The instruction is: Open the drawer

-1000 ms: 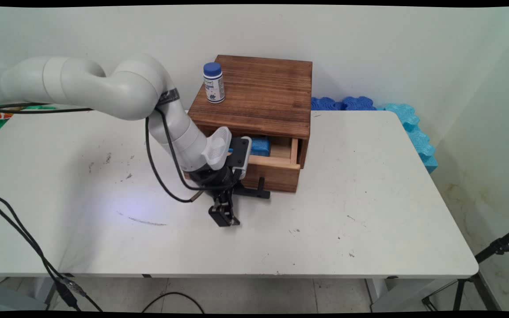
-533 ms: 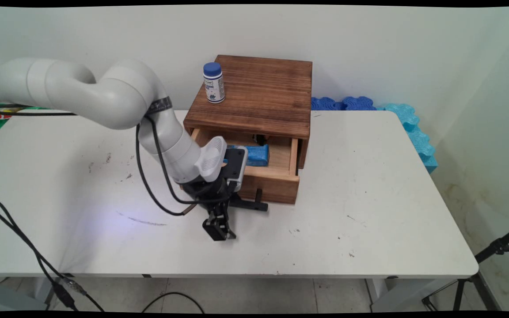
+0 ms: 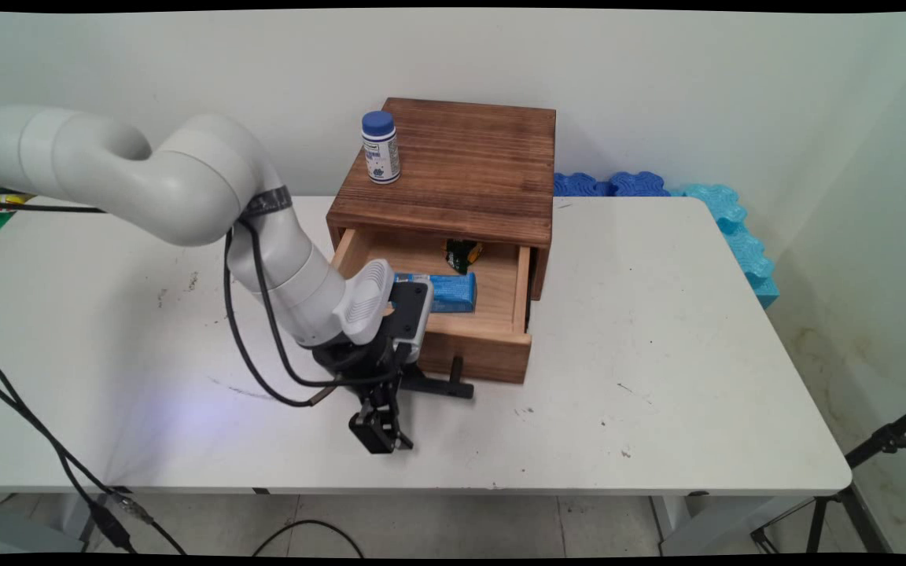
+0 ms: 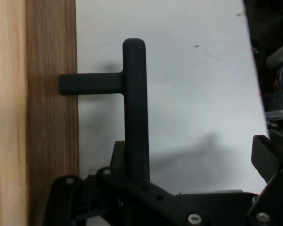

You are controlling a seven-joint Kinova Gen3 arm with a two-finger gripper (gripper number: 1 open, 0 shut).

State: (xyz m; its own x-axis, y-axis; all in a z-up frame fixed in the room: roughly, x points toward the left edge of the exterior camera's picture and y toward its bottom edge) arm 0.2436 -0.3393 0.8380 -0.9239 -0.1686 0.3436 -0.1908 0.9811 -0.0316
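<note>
Fingers of the black two-finger gripper (image 3: 390, 413) stand wide apart and clamp nothing. In the hand view the black T-shaped bar handle (image 4: 134, 108) runs between them, close against the finger on that view's left, while the other finger is well off to the right.

The handle belongs to the light wooden drawer (image 3: 484, 346), which stands drawn well out of the dark brown wooden cabinet (image 3: 453, 173) on the white table (image 3: 657, 354). A blue rectangular packet (image 3: 453, 291) lies in the drawer, partly hidden by the wrist, and a small dark green and yellow wrapper (image 3: 462, 253) lies behind it.

A white bottle with a blue cap (image 3: 381, 149) stands upright on the cabinet's top, near its left edge.

As I judge it, a hooked handle like this wants force straight along the drawer's run. The finger should stay low on the bar, since a sideways drag could skew the drawer or shift the cabinet and topple the bottle.
</note>
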